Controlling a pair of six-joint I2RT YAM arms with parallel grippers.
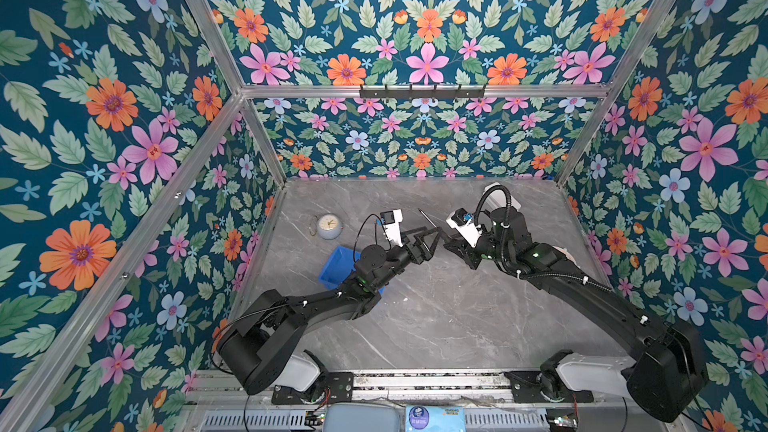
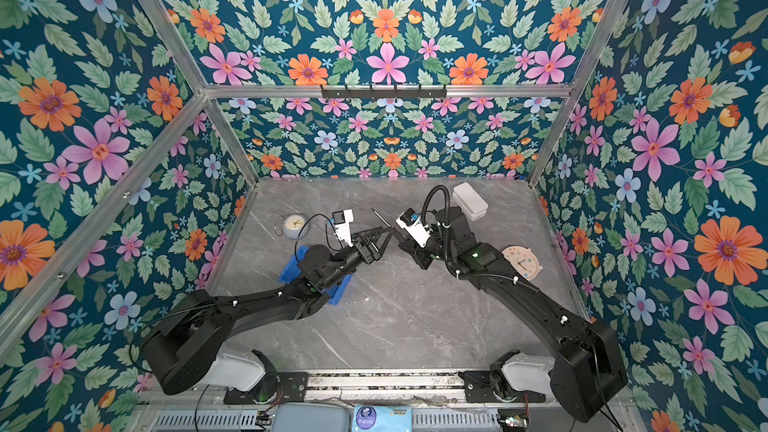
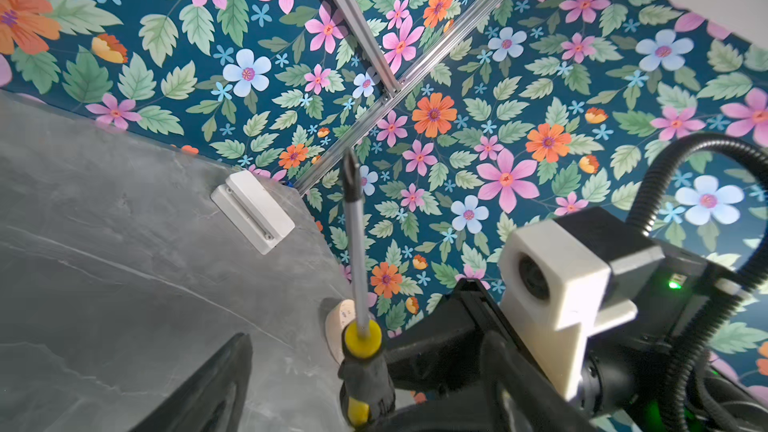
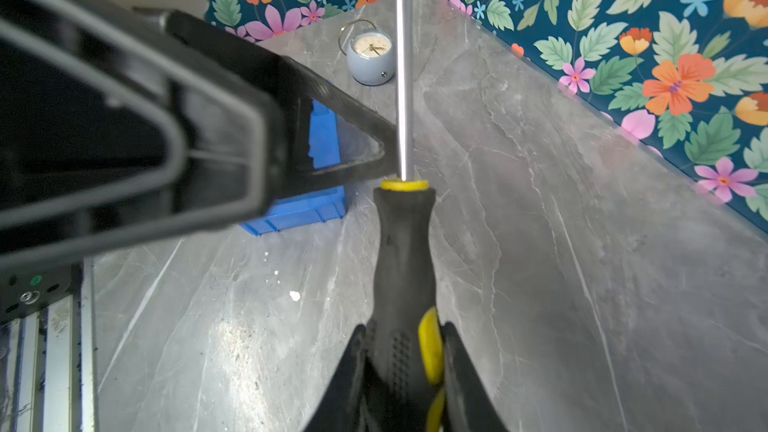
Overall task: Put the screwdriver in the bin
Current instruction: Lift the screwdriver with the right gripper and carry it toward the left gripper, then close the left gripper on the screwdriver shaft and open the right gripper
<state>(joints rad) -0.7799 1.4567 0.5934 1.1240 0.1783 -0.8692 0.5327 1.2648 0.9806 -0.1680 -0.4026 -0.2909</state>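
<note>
**Desk:** Right tool?

**Me:** I see the right gripper [image 4: 403, 330] pinching the screwdriver [image 4: 403, 251] low on its black-and-yellow handle. The shaft points away from the wrist, toward the back wall. The whole tool is held up off the table [image 1: 436, 317], mid-workspace.

**Desk:** Left?

**Me:** The left gripper [image 1: 432, 233] is spread wide, nose to nose with the right one. From the right wrist, one of its fingers [image 4: 353, 171] sits just beside the shaft at the yellow collar. I cannot tell if it touches. From the left wrist, the other finger [image 3: 216, 388] stands apart from the handle.

**Desk:** Bin?

**Me:** The bin [image 1: 334, 268] lies flat on the table, left side, partly under my left arm and apart from the screwdriver. A pale blue alarm clock [image 1: 329, 226] stands just behind it. A white box [image 2: 469, 200] lies toward the far right corner.
</note>
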